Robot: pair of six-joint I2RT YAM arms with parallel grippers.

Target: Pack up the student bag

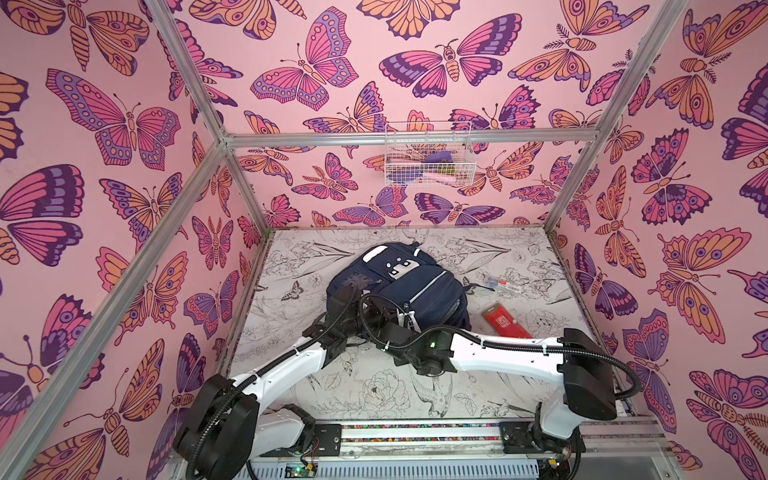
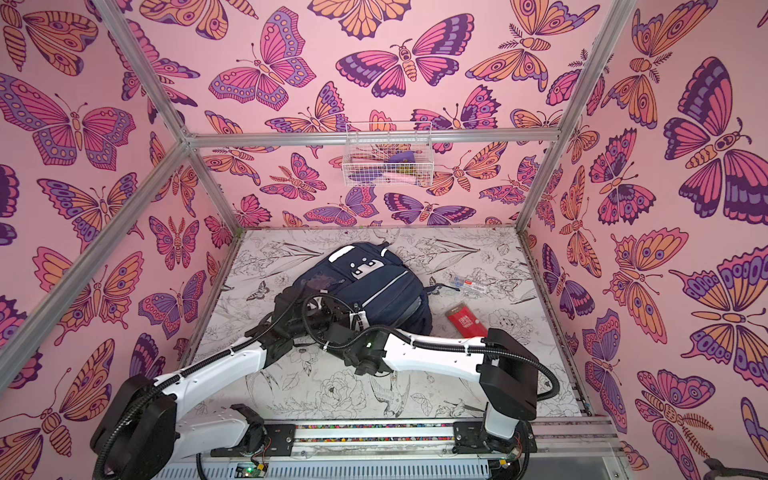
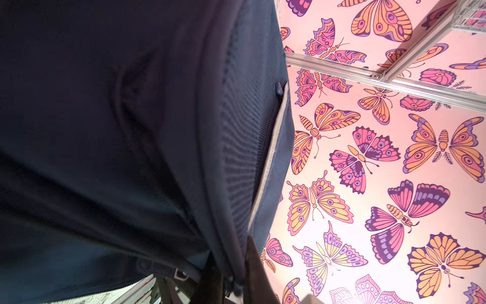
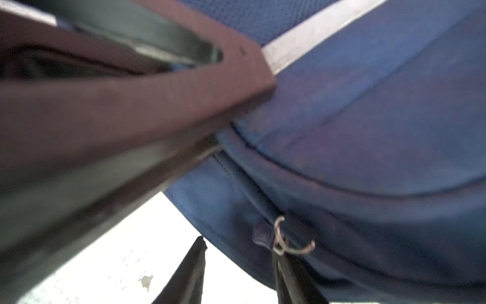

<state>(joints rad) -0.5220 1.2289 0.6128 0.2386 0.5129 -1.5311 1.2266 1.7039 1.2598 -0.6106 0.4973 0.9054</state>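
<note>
The student bag (image 1: 415,282) (image 2: 374,282), a navy backpack with white stripes, lies in the middle of the table in both top views. My left gripper (image 1: 351,293) (image 3: 231,279) is at its near left side, shut on a fold of the navy fabric at the bag's edge. My right gripper (image 1: 388,309) (image 4: 239,247) is beside it at the bag's near edge, open, with nothing between its fingers. A metal zipper ring (image 4: 282,237) sits against one right fingertip (image 4: 280,256). A dark blurred bar of the left gripper (image 4: 131,110) crosses the right wrist view.
A red flat pack (image 1: 505,322) and a clear pen pack (image 1: 505,282) lie on the floral table (image 1: 374,386) to the right of the bag. A white wire basket (image 1: 428,156) hangs on the back wall. Both arms cross the table's near half.
</note>
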